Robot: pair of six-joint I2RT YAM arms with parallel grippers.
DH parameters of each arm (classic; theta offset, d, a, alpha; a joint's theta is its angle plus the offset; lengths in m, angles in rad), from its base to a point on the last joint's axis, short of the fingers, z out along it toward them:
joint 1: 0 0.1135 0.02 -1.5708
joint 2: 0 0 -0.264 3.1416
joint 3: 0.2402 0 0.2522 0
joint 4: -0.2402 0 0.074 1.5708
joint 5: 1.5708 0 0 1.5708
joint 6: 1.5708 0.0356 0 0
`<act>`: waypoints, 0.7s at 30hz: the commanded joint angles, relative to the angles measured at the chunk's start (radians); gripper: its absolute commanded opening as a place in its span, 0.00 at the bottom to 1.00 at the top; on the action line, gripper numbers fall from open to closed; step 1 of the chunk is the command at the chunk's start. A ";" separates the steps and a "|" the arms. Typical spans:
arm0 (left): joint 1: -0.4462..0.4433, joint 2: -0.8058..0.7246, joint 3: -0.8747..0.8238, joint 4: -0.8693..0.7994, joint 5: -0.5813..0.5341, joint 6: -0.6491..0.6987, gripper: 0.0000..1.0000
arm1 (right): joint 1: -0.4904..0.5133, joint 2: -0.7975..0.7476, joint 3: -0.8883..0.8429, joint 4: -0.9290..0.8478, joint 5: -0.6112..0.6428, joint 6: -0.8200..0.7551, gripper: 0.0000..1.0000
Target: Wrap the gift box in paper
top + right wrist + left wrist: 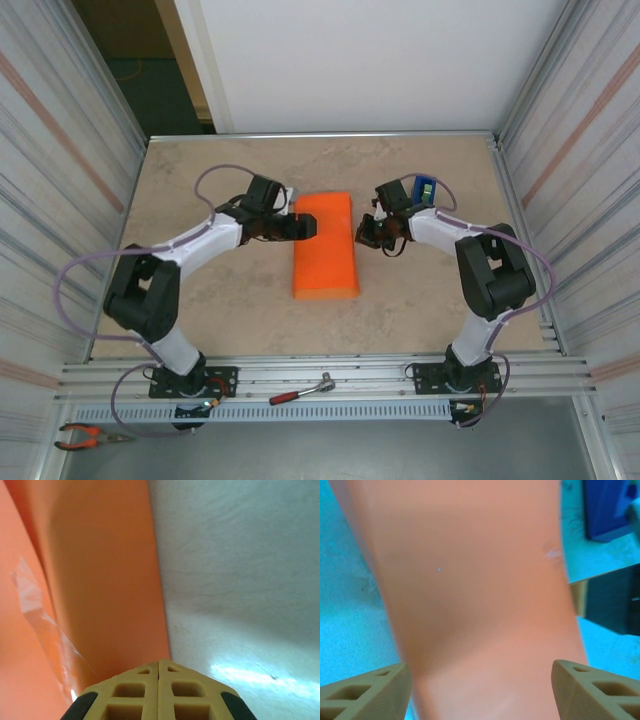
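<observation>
The orange paper (325, 245) lies folded into a long bundle in the middle of the table, and the gift box is hidden under it. My left gripper (306, 228) hovers over the bundle's left edge near its far end. In the left wrist view its fingers (365, 690) stand wide apart, open, with the paper (475, 590) spread below them. My right gripper (364, 234) sits just off the bundle's right edge. Its fingertips (159, 664) are pressed together, shut on nothing, beside the paper's edge (110, 580). A strip of clear tape (35, 605) sticks to the paper.
A blue tape dispenser (422, 188) stands behind the right gripper, also seen in the left wrist view as a blue block (607, 507). A red-handled wrench (300, 390) lies on the front rail, red pliers (85, 435) at the near left. Metal walls flank the table.
</observation>
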 commanded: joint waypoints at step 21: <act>0.000 -0.511 -0.572 0.298 -0.153 -0.135 0.99 | 0.110 -0.459 -0.204 -0.123 0.246 0.062 0.99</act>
